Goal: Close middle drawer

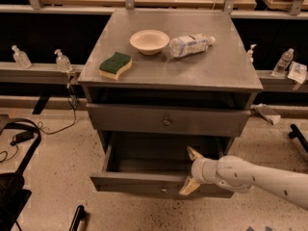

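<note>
Finish survey: drawer unit
The middle drawer (134,182) is matt grey metal; the end effector (192,170) at its front edge is glossy white plastic, jaws spread; the sponge (115,65) is rough and green.

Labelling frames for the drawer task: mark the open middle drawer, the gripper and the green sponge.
middle drawer (130,184): camera view, front panel, left half.
gripper (192,170): camera view, between open jaws, at drawer front.
green sponge (115,64): camera view, top face.

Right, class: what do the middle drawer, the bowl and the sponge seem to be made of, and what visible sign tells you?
The middle drawer: likely metal, dull grey sheen, thin flat panels. The bowl: cream, matte, perhaps paper or plastic. The sponge: green scouring layer over yellow foam. The gripper, open, sits at the drawer's front right.
</note>
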Robot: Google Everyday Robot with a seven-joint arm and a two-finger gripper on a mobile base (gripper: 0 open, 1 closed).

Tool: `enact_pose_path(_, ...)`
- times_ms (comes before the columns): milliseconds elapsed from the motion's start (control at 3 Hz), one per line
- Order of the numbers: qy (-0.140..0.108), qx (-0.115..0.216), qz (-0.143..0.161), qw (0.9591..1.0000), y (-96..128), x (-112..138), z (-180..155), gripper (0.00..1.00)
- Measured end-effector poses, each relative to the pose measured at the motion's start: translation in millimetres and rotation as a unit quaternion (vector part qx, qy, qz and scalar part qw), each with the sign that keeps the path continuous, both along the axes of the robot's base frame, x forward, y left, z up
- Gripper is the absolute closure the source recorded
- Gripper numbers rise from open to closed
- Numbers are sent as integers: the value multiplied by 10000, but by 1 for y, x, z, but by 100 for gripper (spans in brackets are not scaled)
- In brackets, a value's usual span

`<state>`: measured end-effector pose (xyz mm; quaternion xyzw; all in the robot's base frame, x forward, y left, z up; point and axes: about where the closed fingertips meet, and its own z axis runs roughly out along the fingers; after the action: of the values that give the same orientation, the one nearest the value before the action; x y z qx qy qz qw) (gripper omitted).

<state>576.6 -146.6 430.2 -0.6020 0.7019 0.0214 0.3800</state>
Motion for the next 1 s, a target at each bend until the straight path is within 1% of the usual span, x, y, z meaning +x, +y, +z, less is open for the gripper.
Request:
enact_pose_path(333, -54, 39, 66, 10000, 8, 19, 6, 0)
enact_pose_path(667, -57, 43, 133, 9999, 12, 43, 11, 0)
enact_pose_path(1000, -16, 37, 79, 10000, 8, 48, 7, 0)
